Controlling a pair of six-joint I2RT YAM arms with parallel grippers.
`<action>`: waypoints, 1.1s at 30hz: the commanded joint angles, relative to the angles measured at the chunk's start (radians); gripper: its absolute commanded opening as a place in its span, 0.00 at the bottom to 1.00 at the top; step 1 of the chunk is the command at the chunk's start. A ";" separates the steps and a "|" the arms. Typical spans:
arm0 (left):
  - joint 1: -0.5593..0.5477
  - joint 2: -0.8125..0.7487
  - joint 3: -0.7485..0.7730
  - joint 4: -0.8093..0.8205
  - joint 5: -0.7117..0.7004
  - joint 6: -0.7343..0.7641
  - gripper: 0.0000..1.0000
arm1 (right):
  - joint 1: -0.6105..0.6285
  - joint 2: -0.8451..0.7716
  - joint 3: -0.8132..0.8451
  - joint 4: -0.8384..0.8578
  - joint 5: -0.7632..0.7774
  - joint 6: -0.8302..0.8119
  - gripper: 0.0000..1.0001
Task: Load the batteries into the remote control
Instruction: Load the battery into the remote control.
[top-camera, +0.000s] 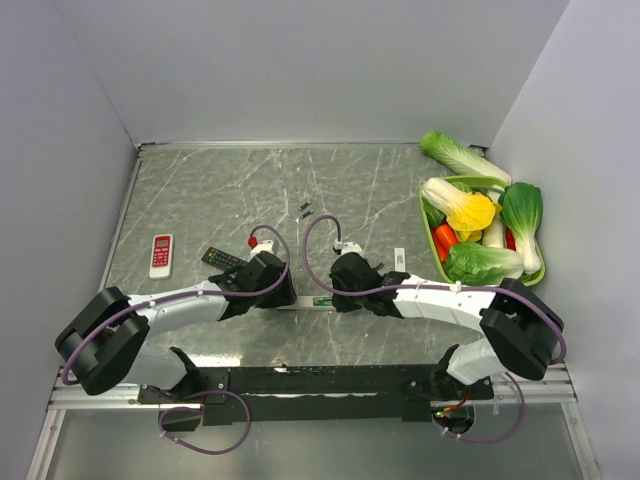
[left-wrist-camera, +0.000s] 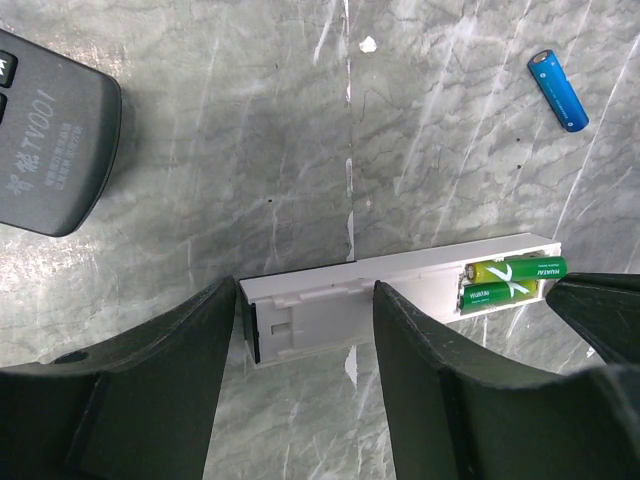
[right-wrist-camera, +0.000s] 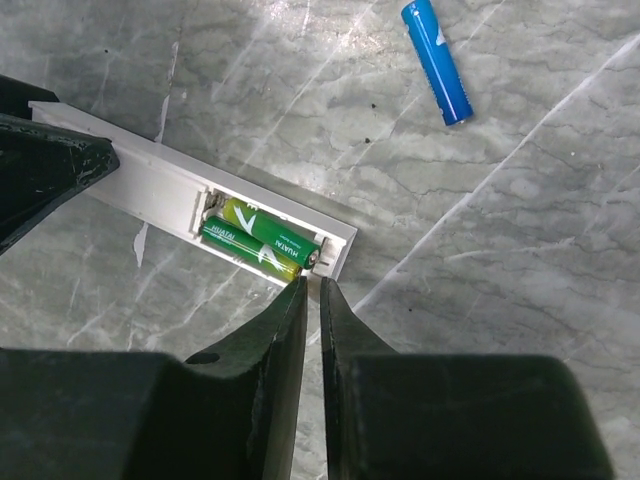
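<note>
Right wrist view: two green batteries (right-wrist-camera: 262, 238) seated in white remote (right-wrist-camera: 150, 185), loading seemingly done; blue battery (right-wrist-camera: 436, 60) spare; right pincer (right-wrist-camera: 312, 285) almost closed, empty; left pincer (left-wrist-camera: 305, 290) gripping remote.

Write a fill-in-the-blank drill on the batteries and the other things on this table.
1. The open compartment of the white remote holds ___ green batteries.
2. The loose battery lying on the table is ___ in colour.
3. The basket at the table's right edge holds ___ only.
Missing words: two; blue; vegetables.
</note>
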 joint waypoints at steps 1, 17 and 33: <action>0.002 0.018 0.012 -0.018 0.007 0.005 0.61 | -0.006 0.021 0.041 0.028 -0.021 -0.017 0.17; 0.002 0.007 0.006 -0.015 0.007 0.001 0.61 | -0.026 -0.108 0.071 -0.093 0.022 -0.012 0.28; 0.002 0.003 0.005 -0.015 0.010 -0.001 0.61 | -0.049 -0.013 0.104 -0.019 -0.046 0.011 0.28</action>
